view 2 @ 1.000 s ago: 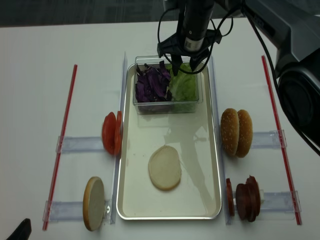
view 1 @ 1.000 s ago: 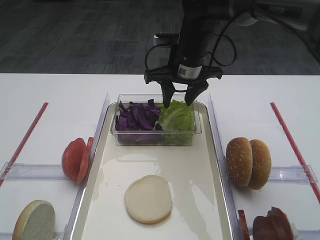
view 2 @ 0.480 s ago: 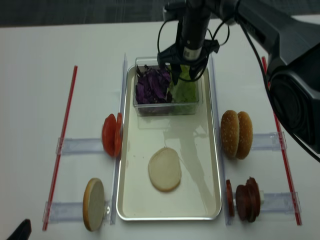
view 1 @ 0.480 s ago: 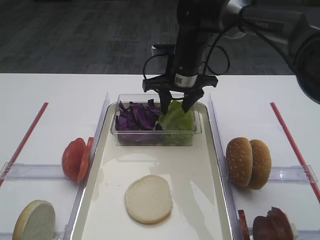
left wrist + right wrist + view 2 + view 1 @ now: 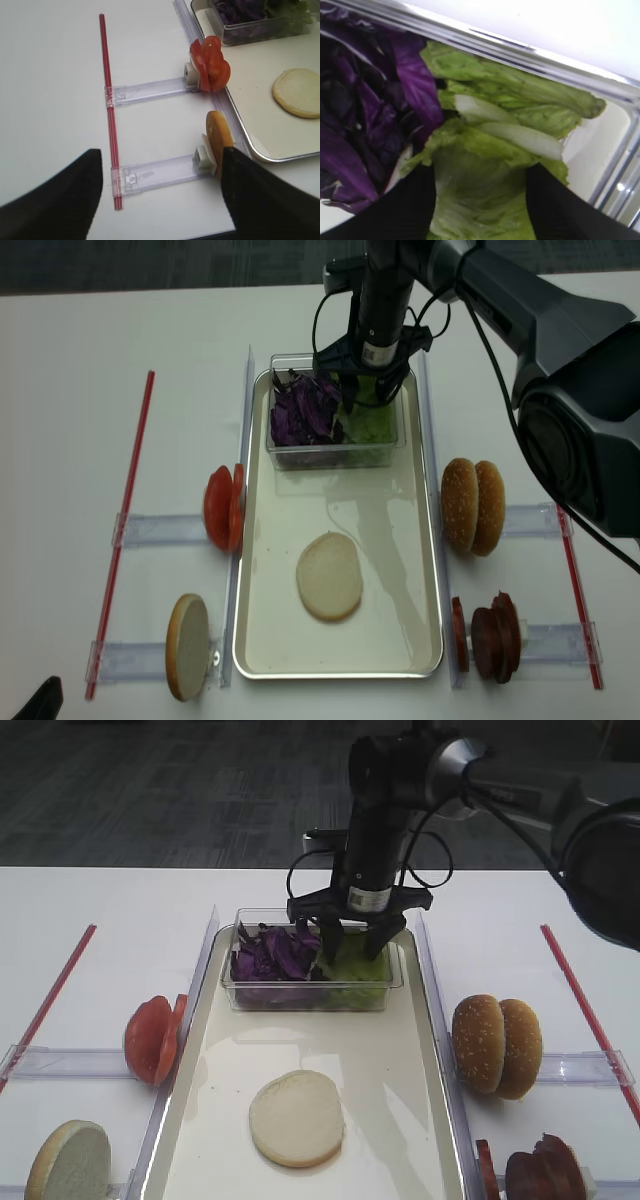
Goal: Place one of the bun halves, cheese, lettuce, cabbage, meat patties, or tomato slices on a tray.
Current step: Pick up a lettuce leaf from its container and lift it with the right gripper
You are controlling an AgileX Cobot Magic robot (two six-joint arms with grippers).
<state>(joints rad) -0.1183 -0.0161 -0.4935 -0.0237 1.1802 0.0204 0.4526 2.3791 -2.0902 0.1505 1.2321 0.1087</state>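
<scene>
Since a second ago, the right gripper (image 5: 351, 946) has come down from just above the clear plastic tub (image 5: 244, 992) into it, and its two black fingers (image 5: 395, 210) now stand well apart with the lettuce (image 5: 485, 175) between them. In the right wrist view the pale green, crinkled leaf fills the gap between the fingers, though the pictures do not show whether either finger presses on it; the jaws are not clamped. To the left of the lettuce, in the same tub, lies the cabbage (image 5: 272, 952), a heap of dark purple shreds touching the green leaf.

That tub sits at the far end of the tray (image 5: 400, 1120). On the tray's bare floor, nearer the camera, one bun half (image 5: 297, 1117) lies flat with its pale cut face up. Left of the tray, the tomato slices (image 5: 153, 1038) stand on edge in a clear holder, and another bun half (image 5: 68, 1161) stands below them. Right of the tray stand two sesame-seeded bun halves (image 5: 497, 1045), and below them the meat patties (image 5: 540, 1172).

Only the left gripper (image 5: 160, 200) shows in the left wrist view, its dark fingers spread apart above the white table (image 5: 50, 75), holding nothing.
</scene>
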